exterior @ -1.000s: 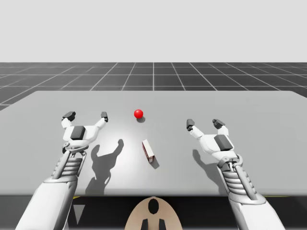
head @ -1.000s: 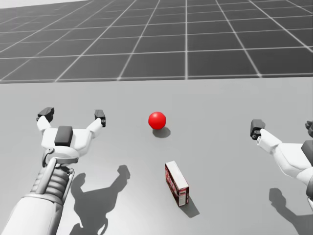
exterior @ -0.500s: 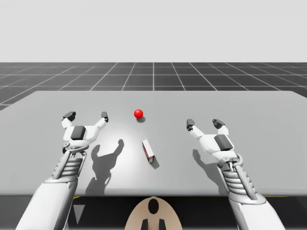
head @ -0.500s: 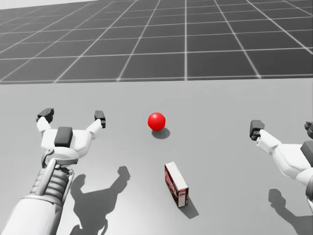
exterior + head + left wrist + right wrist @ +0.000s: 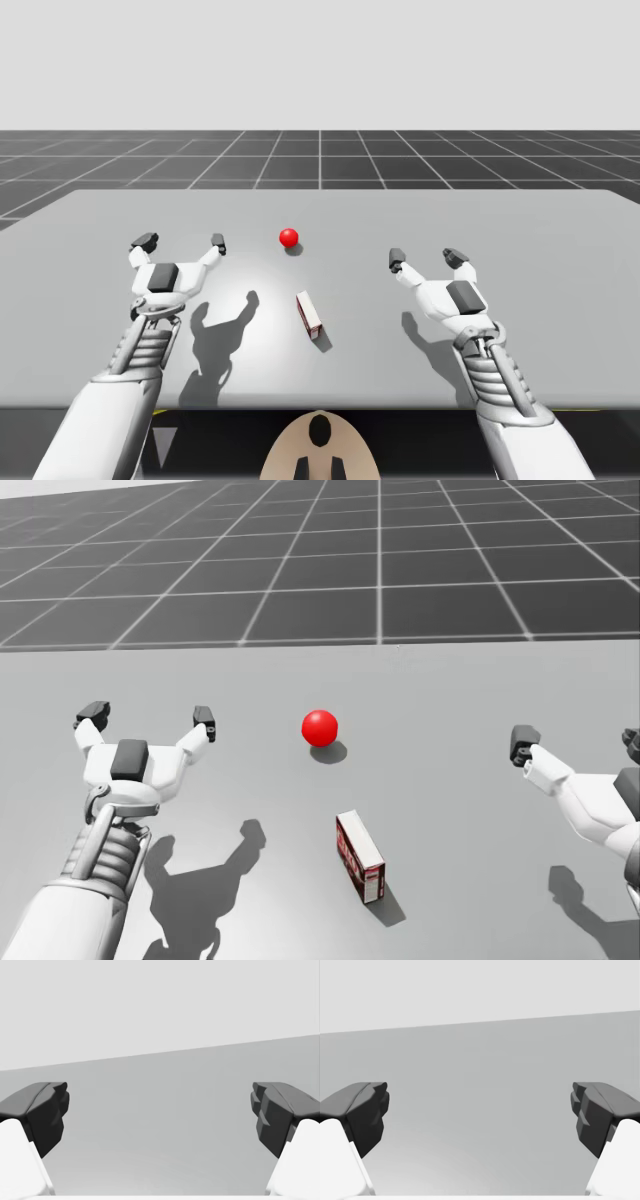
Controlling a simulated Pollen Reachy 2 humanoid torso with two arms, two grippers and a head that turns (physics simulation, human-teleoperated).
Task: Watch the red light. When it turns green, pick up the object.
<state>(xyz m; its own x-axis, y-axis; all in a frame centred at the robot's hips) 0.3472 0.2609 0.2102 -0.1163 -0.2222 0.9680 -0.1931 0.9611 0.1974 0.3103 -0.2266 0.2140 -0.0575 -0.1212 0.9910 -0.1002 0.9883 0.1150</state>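
The light [image 5: 289, 237] is shown red; a box [image 5: 309, 313] is laid near it, between the left gripper [image 5: 181, 241] and right gripper [image 5: 427, 259], both spread wide.

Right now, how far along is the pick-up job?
Nothing is done yet: the light is red and the red and white box sits untouched on the table. In hand is only the waiting, with my left gripper and right gripper open, apart from the box. Left: green light, then reach, grasp, lift.

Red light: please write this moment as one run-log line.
light: red | box: on table, untouched | left tool: open | right tool: open
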